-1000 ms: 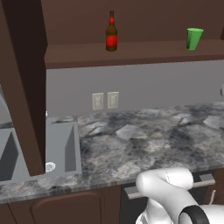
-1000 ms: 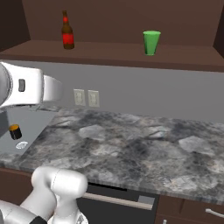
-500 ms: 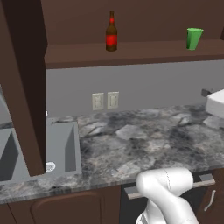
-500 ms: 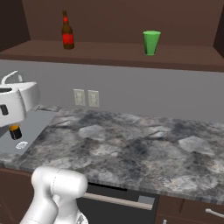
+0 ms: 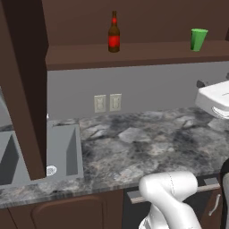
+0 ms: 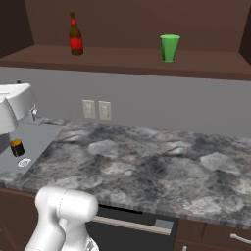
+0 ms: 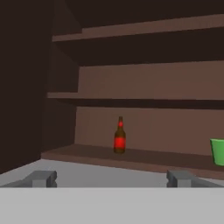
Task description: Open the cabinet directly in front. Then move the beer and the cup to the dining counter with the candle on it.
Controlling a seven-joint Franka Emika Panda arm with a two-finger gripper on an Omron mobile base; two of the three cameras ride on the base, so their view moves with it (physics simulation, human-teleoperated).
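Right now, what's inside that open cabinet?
On the cabinet's bottom shelf stand a beer at the left and a green cup to its right, well apart. The shelves higher up look bare.

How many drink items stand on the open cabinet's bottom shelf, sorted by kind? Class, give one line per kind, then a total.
Brown bottle: 1
Green cup: 1
Total: 2
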